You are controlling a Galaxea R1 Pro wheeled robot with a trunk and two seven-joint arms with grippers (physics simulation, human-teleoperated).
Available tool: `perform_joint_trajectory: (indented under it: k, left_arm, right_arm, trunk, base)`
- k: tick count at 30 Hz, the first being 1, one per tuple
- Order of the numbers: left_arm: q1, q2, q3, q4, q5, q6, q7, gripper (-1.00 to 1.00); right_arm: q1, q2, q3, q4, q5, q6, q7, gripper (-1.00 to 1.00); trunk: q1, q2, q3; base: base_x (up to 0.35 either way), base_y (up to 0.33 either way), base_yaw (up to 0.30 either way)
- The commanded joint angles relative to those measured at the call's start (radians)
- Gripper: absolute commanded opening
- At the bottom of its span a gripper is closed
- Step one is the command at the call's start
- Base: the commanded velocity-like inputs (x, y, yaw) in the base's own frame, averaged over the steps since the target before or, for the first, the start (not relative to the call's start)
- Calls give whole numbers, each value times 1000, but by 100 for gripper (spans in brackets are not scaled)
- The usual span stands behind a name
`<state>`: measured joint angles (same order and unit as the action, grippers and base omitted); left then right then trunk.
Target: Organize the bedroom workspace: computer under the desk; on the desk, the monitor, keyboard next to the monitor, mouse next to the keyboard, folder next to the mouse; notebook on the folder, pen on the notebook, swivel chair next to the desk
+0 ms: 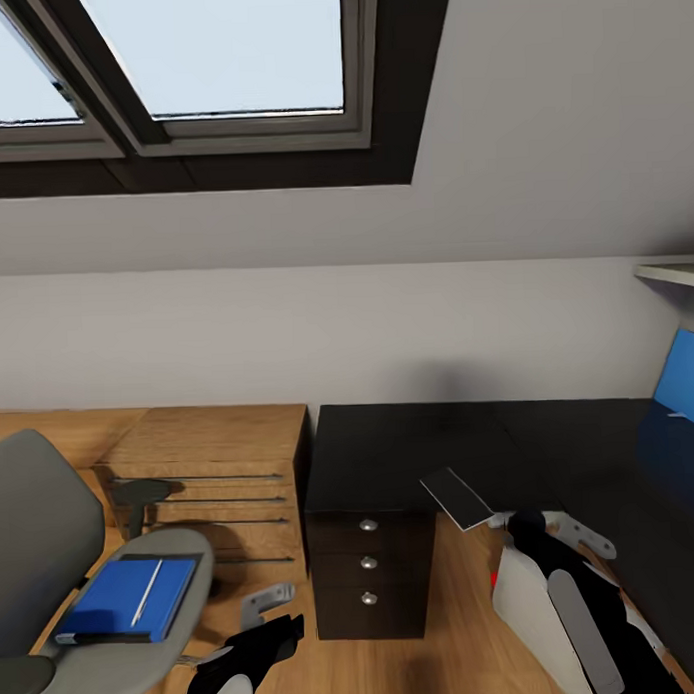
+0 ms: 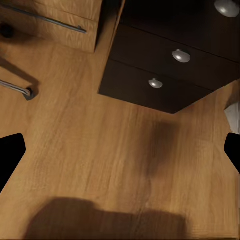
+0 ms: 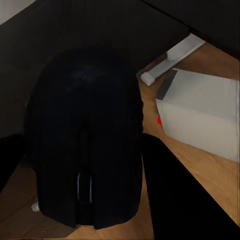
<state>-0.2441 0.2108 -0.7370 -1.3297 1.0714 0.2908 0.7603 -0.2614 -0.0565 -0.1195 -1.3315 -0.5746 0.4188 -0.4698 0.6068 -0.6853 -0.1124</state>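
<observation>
The grey swivel chair (image 1: 43,528) stands at the left. On its seat lies the blue folder (image 1: 116,603) with the thin silvery pen (image 1: 147,591) on top of it. The black desk (image 1: 410,445) with its knobbed drawer unit (image 1: 370,566) fills the middle and right. A dark flat notebook (image 1: 456,497) with a pale edge overhangs the desk's inner edge. My right gripper (image 1: 533,529) (image 3: 90,165) is shut on the black mouse (image 1: 526,526) (image 3: 85,125), just below the desk edge. The light grey computer (image 1: 521,593) (image 3: 205,115) stands on the floor beneath. My left gripper (image 1: 271,615) (image 2: 120,155) hangs open over the floor.
A light-wood drawer chest (image 1: 207,482) stands against the wall between chair and desk. A blue wall panel (image 1: 683,375) and a shelf (image 1: 675,273) are at the far right. A skylight (image 1: 217,51) is overhead. Wood floor (image 2: 100,150) lies before the drawer unit (image 2: 170,60).
</observation>
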Motion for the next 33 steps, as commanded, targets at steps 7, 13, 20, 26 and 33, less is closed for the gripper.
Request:
perform_joint_trajectory:
  k: [7, 13, 20, 26, 33]
  left_arm:
    - [-1, 1, -2, -2, 4, 2, 7, 100]
    - [-1, 1, -2, -3, 4, 2, 8, 100]
    - [-1, 1, -2, -3, 4, 2, 8, 100]
    - [-1, 1, -2, -2, 4, 2, 8, 100]
    - [-1, -1, -3, 1, 9, 3, 8, 100]
  right_arm:
    - [-1, -1, -2, -1, -11, 1, -9, -100]
    - [-1, -2, -2, -1, -11, -1, -9, -100]
    - [-1, -1, -20, 0, -11, -3, -7, -100]
    - [-1, -2, -20, 0, -10, -3, -7, -100]
    - [-1, -2, -19, 0, -10, -3, -7, -100]
  trunk:
    - [0, -2, -2]
    - [0, -2, -2]
    - [0, -2, -4]
    - [0, -2, -6]
    - [0, -2, -8]
  base:
    - [0, 0, -298]
    - [0, 0, -297]
    - [0, 0, -293]
    - [0, 0, -275]
    - [0, 0, -200]
